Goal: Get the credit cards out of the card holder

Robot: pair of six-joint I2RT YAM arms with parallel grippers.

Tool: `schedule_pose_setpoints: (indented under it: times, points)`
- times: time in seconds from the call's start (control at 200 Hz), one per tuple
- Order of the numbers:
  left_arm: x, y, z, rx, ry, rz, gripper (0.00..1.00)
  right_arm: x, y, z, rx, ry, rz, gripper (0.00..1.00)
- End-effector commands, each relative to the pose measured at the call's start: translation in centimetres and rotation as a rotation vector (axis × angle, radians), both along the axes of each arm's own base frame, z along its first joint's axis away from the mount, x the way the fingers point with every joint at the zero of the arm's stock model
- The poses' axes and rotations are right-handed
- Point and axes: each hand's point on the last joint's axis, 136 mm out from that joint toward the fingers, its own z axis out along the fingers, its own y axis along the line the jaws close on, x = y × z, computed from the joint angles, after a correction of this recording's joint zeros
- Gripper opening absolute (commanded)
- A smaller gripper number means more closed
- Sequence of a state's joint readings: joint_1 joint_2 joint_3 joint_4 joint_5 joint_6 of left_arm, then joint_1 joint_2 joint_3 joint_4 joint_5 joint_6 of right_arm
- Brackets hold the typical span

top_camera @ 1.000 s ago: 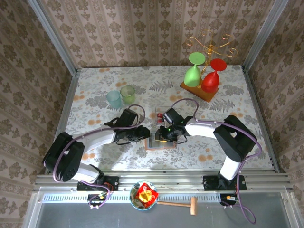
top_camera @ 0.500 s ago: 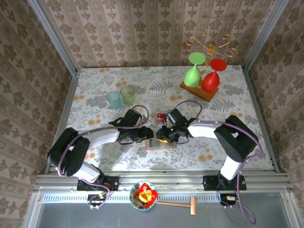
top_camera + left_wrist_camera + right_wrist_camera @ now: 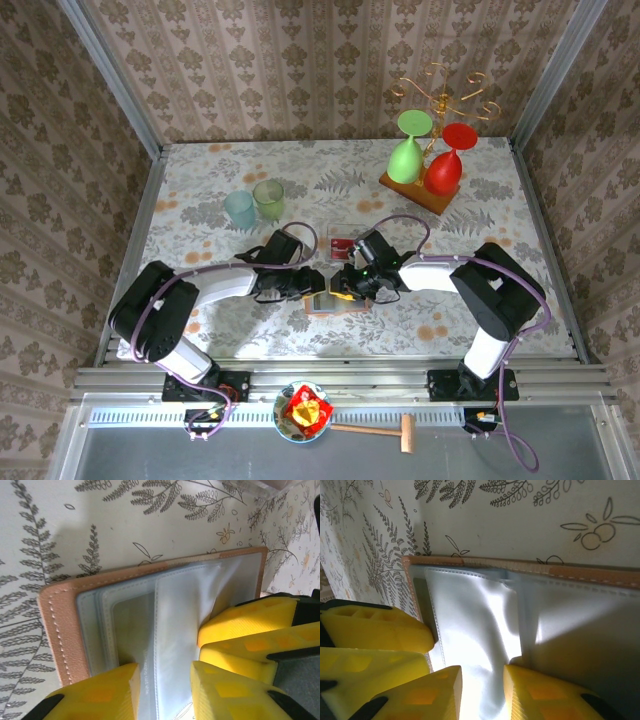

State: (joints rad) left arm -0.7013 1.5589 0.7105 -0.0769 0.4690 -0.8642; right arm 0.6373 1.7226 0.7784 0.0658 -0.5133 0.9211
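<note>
Holder lies open on tabletop near front edge, between both hands. Left hand, right hand each narrowly apart, straddling clear pocket film. Risk: hands pinch film alone, lifting holder or tearing pocket, any card left inside.

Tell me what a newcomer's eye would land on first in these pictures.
First, the two arms tip to tip over the open salmon-brown card holder at the table's near middle. The left end effector and the right end effector have bright yellow fingers standing apart over its clear sleeves. Next come the green wine glass and the red wine glass at a wooden stand at the far right.
</note>
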Motion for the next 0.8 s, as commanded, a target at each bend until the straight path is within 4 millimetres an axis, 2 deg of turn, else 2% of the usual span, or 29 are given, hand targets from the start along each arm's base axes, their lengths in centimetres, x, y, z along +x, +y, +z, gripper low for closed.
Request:
schedule_pose_setpoints:
  times: [0.0, 0.485, 0.795]
  points:
    - [0.06, -0.72, 0.45, -0.012, 0.011, -0.011, 0.30, -0.34, -0.44, 0.04, 0.011, 0.016, -0.010, 0.28]
    - [-0.06, -0.90, 0.00, -0.002, 0.027, -0.016, 0.27, -0.33, -0.41, 0.02, 0.030, 0.017, -0.014, 0.23]
    - [-0.02, -1.44, 0.46, -0.018, 0.019, -0.025, 0.24, -0.40, -0.54, -0.12, 0.033, 0.020, -0.017, 0.23]
